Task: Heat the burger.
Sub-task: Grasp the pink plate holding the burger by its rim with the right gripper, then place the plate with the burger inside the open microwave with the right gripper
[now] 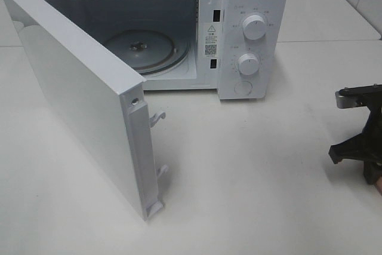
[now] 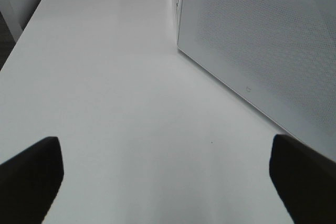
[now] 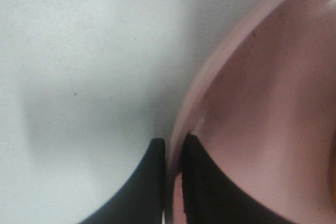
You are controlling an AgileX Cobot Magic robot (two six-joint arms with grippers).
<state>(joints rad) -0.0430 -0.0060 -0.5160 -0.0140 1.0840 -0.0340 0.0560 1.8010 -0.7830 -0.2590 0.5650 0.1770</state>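
Right gripper (image 3: 174, 140) on the pink dish (image 3: 273, 77), microwave (image 1: 253, 4) open.
We saw its jaws pinching the dish rim, at 3 o'clock on the counter (image 1: 250, 177); left gripper (image 2: 164, 145) held jaws spread wide beside the door (image 2: 252, 40). Microwave sat at 12 o'clock, door angled toward 8, turntable (image 1: 149, 49) visible inside. We couldn't tell where the burger was.

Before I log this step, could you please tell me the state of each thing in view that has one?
Microwave door: wide open.
Turntable: nothing on its visible part.
Left pincer: open, holding nothing.
Right pincer: shut on pink dish rim.
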